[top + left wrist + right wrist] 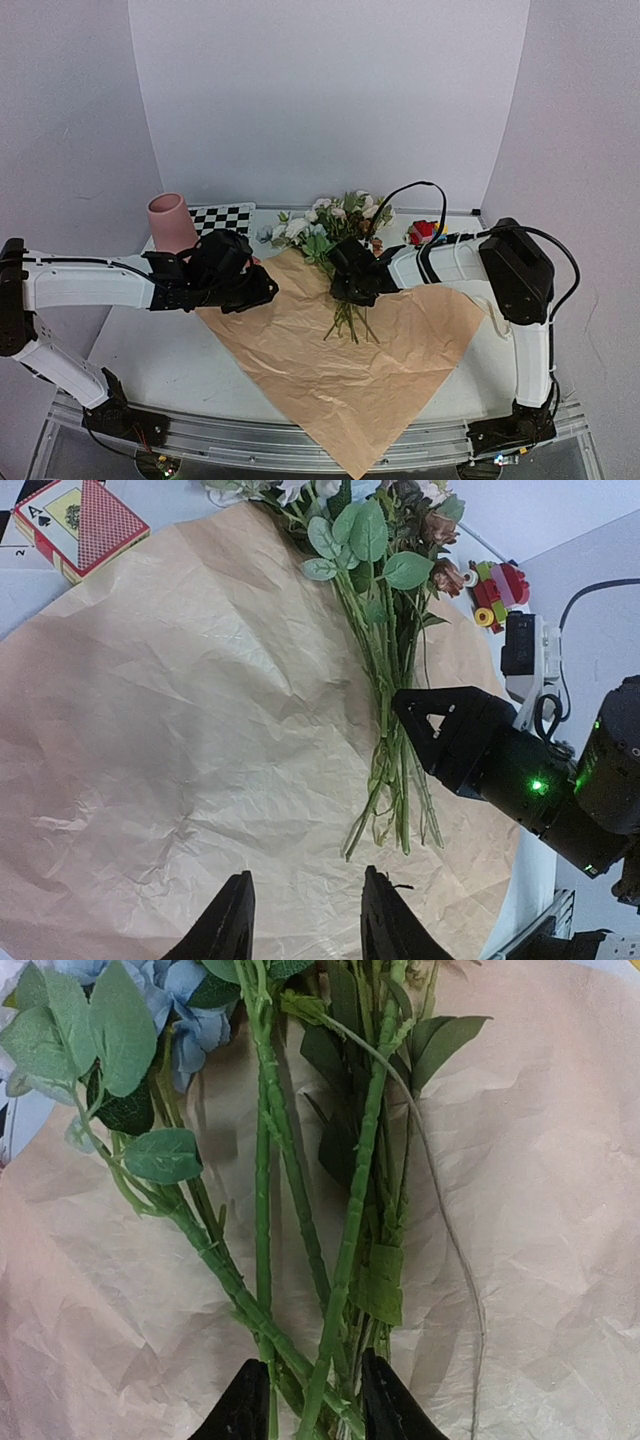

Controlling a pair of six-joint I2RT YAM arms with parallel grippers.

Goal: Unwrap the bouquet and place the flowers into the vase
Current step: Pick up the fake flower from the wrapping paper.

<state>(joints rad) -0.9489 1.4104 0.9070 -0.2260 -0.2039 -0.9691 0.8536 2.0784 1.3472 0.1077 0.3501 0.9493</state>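
Observation:
The beige kraft paper (340,370) of the bouquet lies spread flat on the table, with the flowers (335,220) on it, blooms toward the back. My right gripper (352,290) is down on the green stems (350,1230). Its fingers (245,1410) are open around the bunch, well above the cut ends. My left gripper (305,920) hovers open over bare paper (180,730), left of the stem ends (395,810), holding nothing. The pink vase (168,220) stands upright at the back left, behind the left arm.
A checkerboard card (222,218) lies beside the vase. A red playing-card box (80,525) sits at the paper's far left edge. A colourful toy-brick block (425,232) stands at the back right. White walls close the back and sides.

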